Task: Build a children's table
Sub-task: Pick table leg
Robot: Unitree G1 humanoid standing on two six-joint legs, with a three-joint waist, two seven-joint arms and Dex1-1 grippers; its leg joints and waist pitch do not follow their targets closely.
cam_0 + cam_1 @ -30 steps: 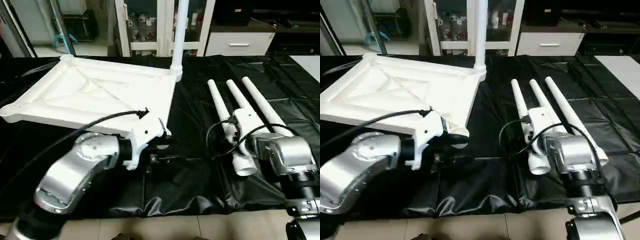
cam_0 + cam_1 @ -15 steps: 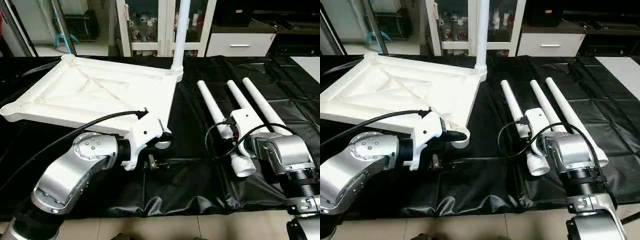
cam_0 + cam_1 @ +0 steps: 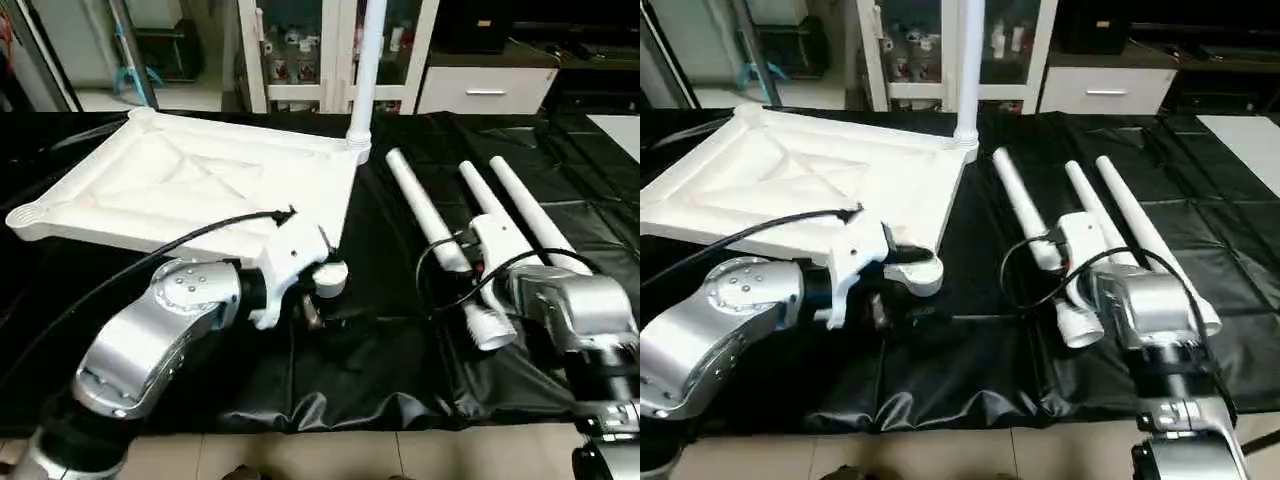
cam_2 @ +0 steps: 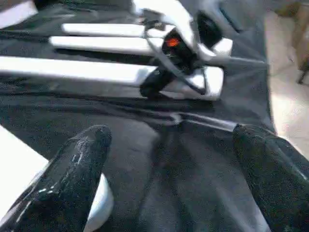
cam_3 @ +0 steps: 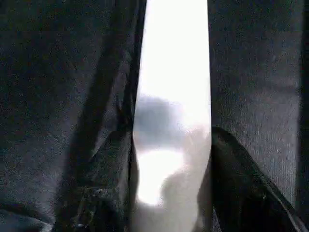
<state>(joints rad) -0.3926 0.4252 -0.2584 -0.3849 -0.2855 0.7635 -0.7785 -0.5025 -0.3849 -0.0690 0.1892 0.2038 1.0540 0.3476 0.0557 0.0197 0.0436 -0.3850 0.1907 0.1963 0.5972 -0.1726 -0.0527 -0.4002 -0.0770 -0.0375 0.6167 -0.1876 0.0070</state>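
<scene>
The white tabletop (image 3: 200,180) lies ribbed side up on the black cover, with one leg (image 3: 365,70) standing upright in its far right corner socket. My left gripper (image 3: 318,302) is open beside the near right corner socket (image 3: 331,278), its fingers (image 4: 79,164) spread wide with nothing between them. Three loose legs lie to the right. My right gripper (image 5: 171,159) is shut on the leftmost leg (image 3: 415,205) near its thick end (image 3: 490,328), one black finger (image 5: 231,179) pressed on each side. The other two legs (image 3: 530,215) lie just beyond it.
The black-covered work surface (image 3: 380,360) ends at a front edge above pale floor (image 3: 400,455). A white glass-door cabinet (image 3: 300,50) and a white drawer unit (image 3: 485,90) stand behind. A black cable (image 3: 180,235) runs along my left forearm.
My left gripper has opened wide at the tabletop's near right corner socket. My right gripper has closed on the leftmost leg, whose thin end has swung left, away from the other two.
</scene>
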